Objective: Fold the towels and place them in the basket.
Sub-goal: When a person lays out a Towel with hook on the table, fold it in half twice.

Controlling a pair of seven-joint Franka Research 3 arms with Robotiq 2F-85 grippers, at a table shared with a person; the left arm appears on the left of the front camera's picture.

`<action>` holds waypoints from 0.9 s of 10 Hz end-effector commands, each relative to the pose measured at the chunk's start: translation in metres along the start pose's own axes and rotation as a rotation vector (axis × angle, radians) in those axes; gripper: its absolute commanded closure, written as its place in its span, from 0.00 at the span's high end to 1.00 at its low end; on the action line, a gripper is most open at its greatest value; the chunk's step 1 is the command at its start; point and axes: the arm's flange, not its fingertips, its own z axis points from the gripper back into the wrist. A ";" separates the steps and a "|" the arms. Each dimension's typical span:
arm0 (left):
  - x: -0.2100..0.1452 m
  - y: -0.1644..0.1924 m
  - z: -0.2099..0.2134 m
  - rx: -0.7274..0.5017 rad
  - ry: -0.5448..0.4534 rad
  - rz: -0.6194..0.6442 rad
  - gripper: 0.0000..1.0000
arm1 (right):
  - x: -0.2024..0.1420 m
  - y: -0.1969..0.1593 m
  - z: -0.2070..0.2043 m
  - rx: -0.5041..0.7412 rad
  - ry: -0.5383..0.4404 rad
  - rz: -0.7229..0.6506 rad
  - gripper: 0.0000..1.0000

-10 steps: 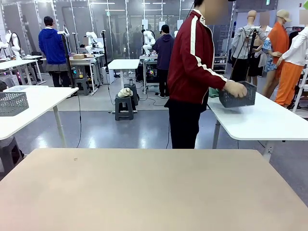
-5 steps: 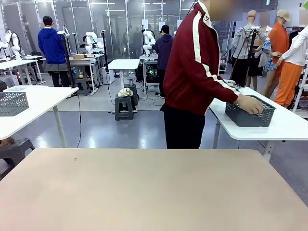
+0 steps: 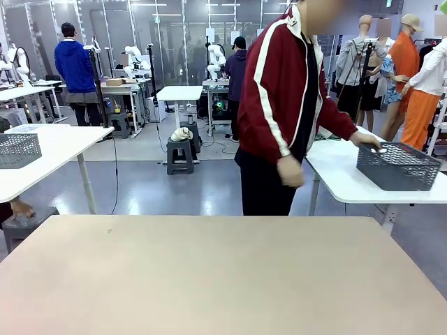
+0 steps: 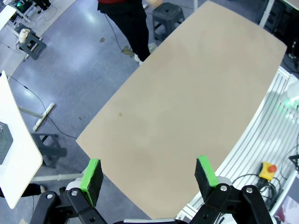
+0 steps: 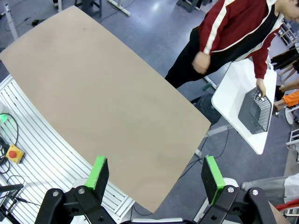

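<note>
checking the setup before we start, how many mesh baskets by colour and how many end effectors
dark grey mesh basket: 1
paler grey mesh basket: 1
end effectors: 2 (left end effector, right end effector, both open)
total: 4

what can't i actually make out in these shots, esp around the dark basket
1. Inside of the dark grey basket: in the front view its near mesh wall hides it; in the right wrist view it is too small.
2. Paler grey basket: cut off by the left edge of the front view.
3. Person's hand at the basket's rim: gripping or resting, too small to tell.
4. Person's lower legs: in the front view, behind the tan table.
</note>
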 end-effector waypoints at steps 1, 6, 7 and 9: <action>0.000 0.000 0.000 -0.004 -0.006 -0.003 1.00 | -0.002 0.002 0.005 -0.002 -0.010 0.003 1.00; 0.000 0.000 0.000 -0.004 -0.006 -0.003 1.00 | -0.002 0.002 0.005 -0.002 -0.010 0.003 1.00; 0.000 0.000 0.000 -0.004 -0.006 -0.003 1.00 | -0.002 0.002 0.005 -0.002 -0.010 0.003 1.00; 0.000 0.000 0.000 -0.004 -0.006 -0.003 1.00 | -0.002 0.002 0.005 -0.002 -0.010 0.003 1.00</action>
